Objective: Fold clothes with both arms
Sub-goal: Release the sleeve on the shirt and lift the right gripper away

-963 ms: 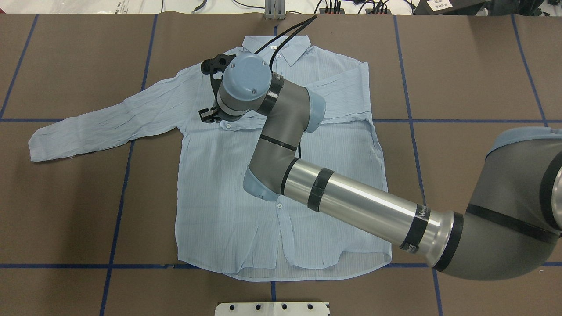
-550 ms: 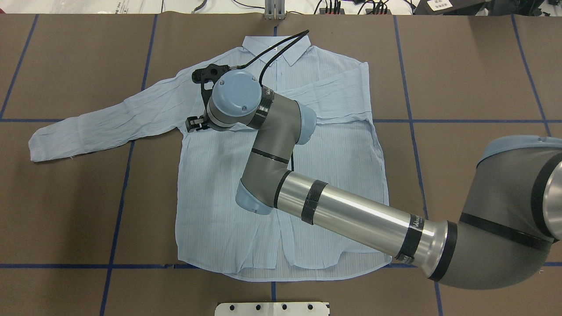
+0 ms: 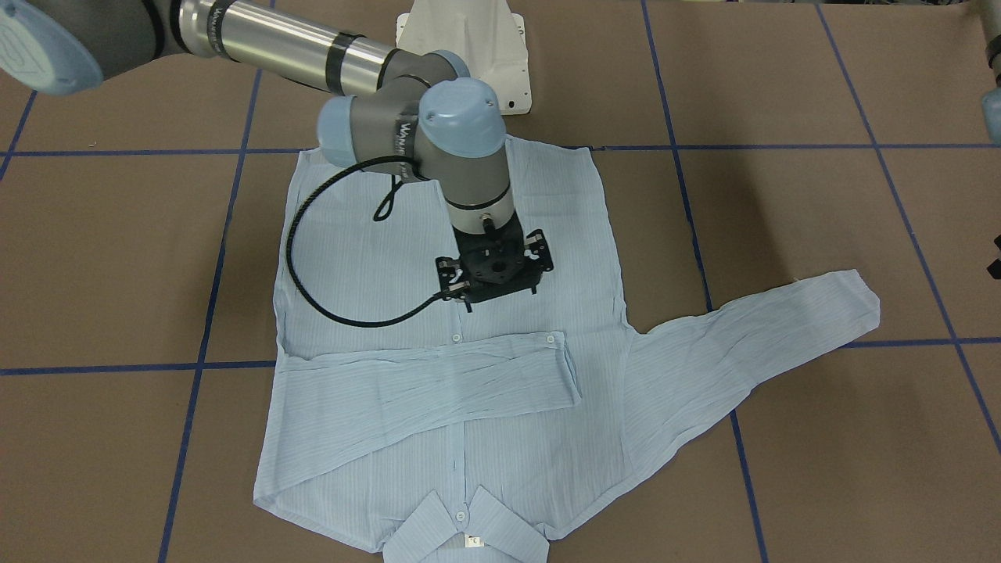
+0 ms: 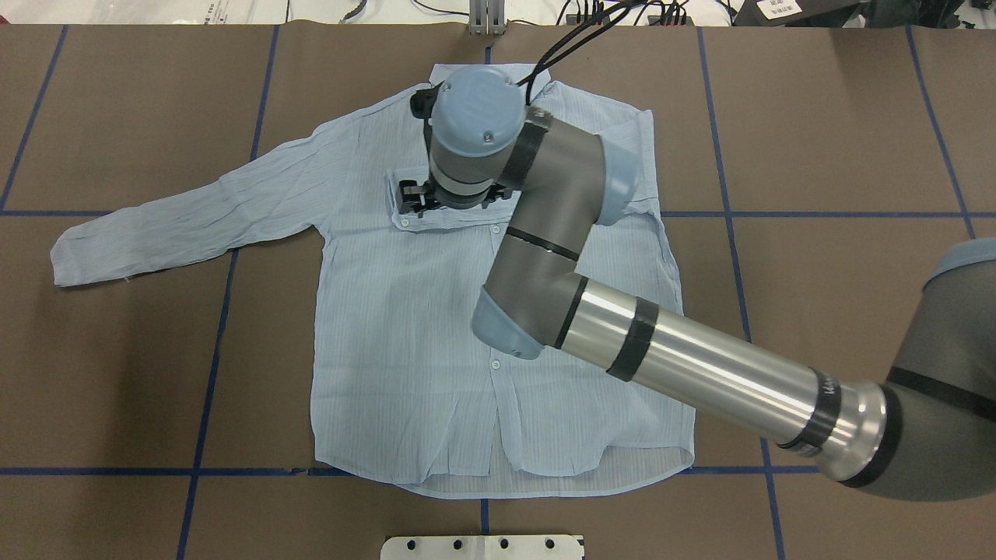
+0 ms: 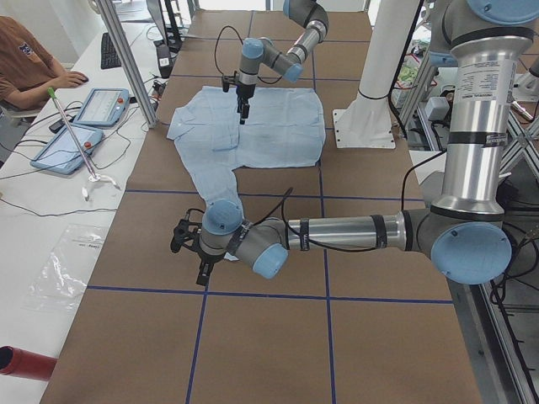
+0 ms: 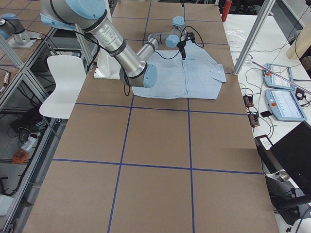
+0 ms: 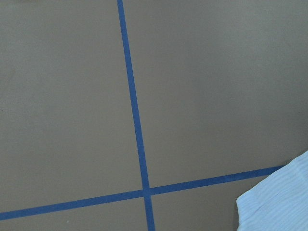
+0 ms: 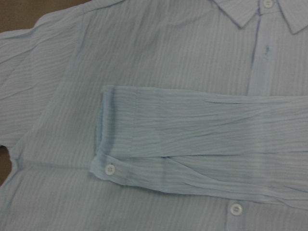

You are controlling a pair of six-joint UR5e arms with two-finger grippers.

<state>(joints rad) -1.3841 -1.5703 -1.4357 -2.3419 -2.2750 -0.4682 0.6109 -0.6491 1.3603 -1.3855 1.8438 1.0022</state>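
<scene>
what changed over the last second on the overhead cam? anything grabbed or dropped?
The right pincer first slid to the robot's left over the shirt, then swung back right and away from the base, toward the collar. It is now above the folded sleeve's cuff. No grasp or release is visible. The shirt lies as before, one sleeve folded across the chest and the other sleeve spread out.
</scene>
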